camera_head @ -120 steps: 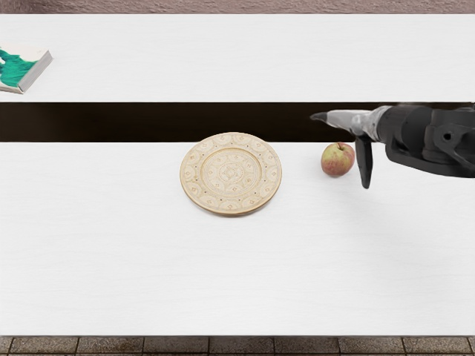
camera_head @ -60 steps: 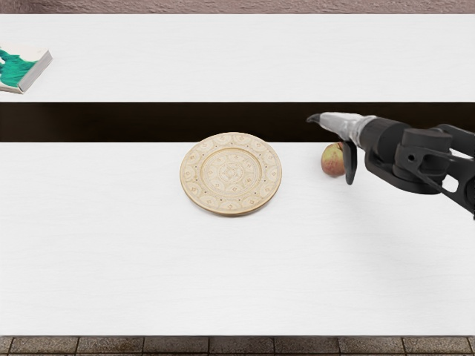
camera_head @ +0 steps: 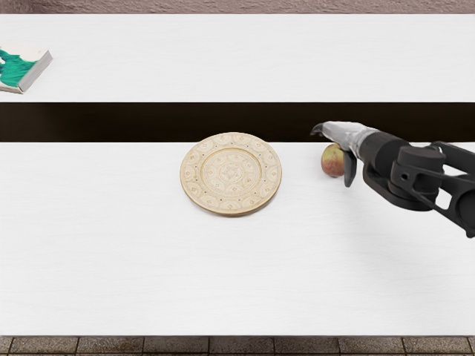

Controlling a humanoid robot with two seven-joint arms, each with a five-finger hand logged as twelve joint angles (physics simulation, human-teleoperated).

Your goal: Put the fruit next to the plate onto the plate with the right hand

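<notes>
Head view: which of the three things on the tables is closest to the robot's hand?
The apple, right of the plate: the right hand is directly beside it. The book lies far left.

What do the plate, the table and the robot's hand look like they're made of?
Plate: likely ceramic or carved wood; beige and matte, with an embossed-looking ornamental pattern. Table: white painted or laminated wood, judging by the faint streaky grain. Right hand: light grey with a satin sheen, so metal or plastic; the render leaves it open.
</notes>
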